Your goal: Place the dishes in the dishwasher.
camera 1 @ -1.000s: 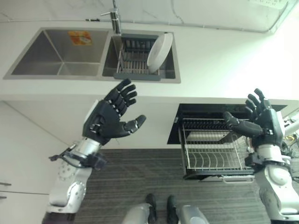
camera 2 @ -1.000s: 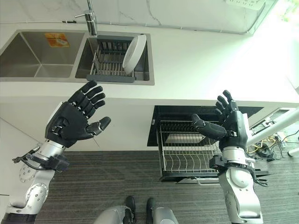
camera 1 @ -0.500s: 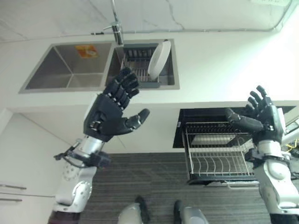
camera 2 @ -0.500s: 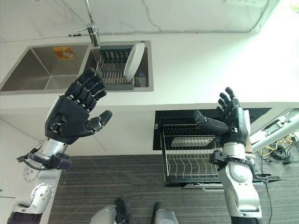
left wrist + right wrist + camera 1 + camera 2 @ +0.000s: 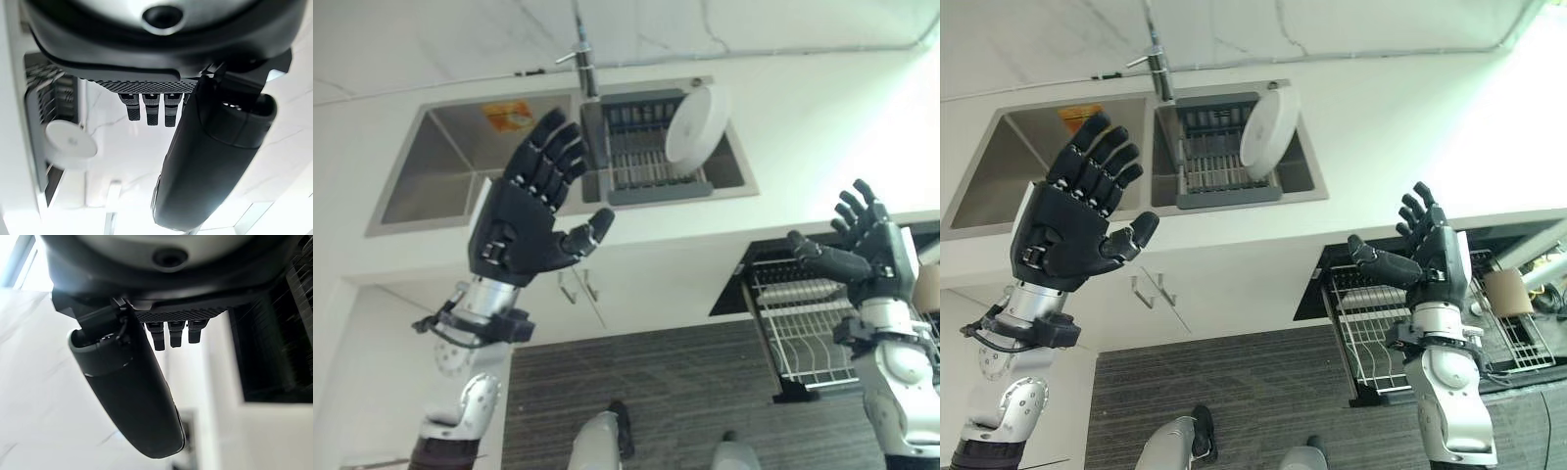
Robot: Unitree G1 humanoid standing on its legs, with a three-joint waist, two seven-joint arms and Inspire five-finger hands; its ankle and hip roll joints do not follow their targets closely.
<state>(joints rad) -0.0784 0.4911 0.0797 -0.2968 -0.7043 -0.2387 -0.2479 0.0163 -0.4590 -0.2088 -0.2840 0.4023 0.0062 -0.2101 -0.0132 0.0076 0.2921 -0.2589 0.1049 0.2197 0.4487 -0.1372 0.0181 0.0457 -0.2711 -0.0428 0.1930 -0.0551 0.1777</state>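
a plate leans in a rack inside the sink's right basin; pulled-out dishwasher rack lower right.

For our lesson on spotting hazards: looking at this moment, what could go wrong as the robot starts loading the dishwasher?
1. The white plate leans tilted in the sink rack; a clumsy grasp could tip it.
2. The dishwasher rack is pulled out low beside the right robot hand; carrying the plate across, it might strike the counter edge.

Both arms are reaching upward, elbows bent. The left hand is spreading its fingers straight, palm showing, thumb angled out. The right hand is holding nothing, fingers relaxed, thumb extended.
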